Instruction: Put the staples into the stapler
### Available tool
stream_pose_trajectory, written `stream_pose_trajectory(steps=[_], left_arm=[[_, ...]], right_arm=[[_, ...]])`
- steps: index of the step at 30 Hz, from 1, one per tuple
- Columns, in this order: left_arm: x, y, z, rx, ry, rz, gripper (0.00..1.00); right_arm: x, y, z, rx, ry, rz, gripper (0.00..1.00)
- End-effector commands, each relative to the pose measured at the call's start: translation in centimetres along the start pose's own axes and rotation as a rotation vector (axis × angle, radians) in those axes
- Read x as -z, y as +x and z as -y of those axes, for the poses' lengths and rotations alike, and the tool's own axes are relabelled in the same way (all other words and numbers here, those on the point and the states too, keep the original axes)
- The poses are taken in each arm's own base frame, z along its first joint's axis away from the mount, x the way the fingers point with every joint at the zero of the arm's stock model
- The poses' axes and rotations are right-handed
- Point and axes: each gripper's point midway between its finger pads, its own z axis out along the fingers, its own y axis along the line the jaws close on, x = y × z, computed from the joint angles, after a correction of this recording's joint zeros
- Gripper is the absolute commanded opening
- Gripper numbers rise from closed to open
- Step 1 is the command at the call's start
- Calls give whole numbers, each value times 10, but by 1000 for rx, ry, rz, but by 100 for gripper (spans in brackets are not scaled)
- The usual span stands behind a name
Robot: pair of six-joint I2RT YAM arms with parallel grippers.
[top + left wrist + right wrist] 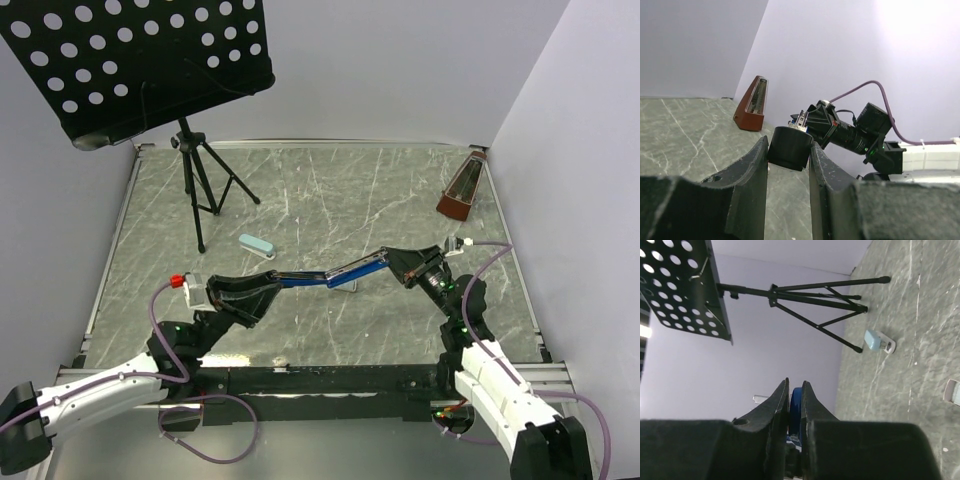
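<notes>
Dark blue stapler (335, 272): opened out long and slim, lifted off the grey marbled table (400, 200) near its front middle, and spanning the gap between the two grippers.
Left gripper (265, 292): its fingers stand partly apart and are clamped on the stapler's black end. In the left wrist view that rounded black end (789, 146) sits squeezed between both fingers (752, 170).
Right gripper (398, 263): its jaws are narrow and pinch the stapler's other end. The right wrist view shows only a sliver of blue (796, 407) in the slim gap.
Silvery piece (345, 286): small, and lies on the table below the stapler's middle. Whether it is the staples cannot be told.
Pale blue stapler (257, 246): lies flat on the table behind the dark blue stapler's left half, touching neither gripper.
Music stand (150, 60): black and perforated, at the far left corner.
Metronome (462, 190): reddish-brown, at the far right, well apart from the stapler.
</notes>
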Motion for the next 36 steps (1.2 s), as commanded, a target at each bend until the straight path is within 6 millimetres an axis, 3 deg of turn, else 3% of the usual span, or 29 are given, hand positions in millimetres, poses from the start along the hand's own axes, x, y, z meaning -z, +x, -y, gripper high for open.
stream_pose_trajectory(steps=[1,6,9,11,15,22,27,29,30,32,33,34,36], left_arm=[[17,2,-36,158,-171,84,13],[27,27,-45,255,-217,26,27],[29,35,-48,281,-235,-1,39],[31,41,-52,306,-267,-16,55],[34,46,-58,324,-303,-27,70],[29,45,-59,296,-329,-59,88],[5,26,-40,135,-253,-110,94],[-2,37,-34,-2,-196,-211,94],[-15,29,-23,-46,-152,-222,96],[-21,56,-21,-191,-77,-373,98],[-35,48,-13,-227,-44,-376,99],[-38,66,-19,-305,-22,-448,99],[-54,68,-10,-387,54,-475,98]], right_arm=[[8,-39,-53,-4,-236,192,0],[8,-45,-65,2,-271,206,0],[8,-49,-67,6,-274,223,0],[9,-50,-68,7,-278,226,0],[9,-54,-69,2,-278,232,0],[7,-54,-63,36,-237,237,0],[6,-50,-55,38,-219,218,0],[5,-49,-51,38,-208,207,0],[5,-48,-50,42,-206,204,0],[5,-46,-48,38,-204,193,0],[4,-45,-46,34,-199,187,0],[4,-44,-45,35,-196,182,0],[5,-42,-43,32,-197,176,0]])
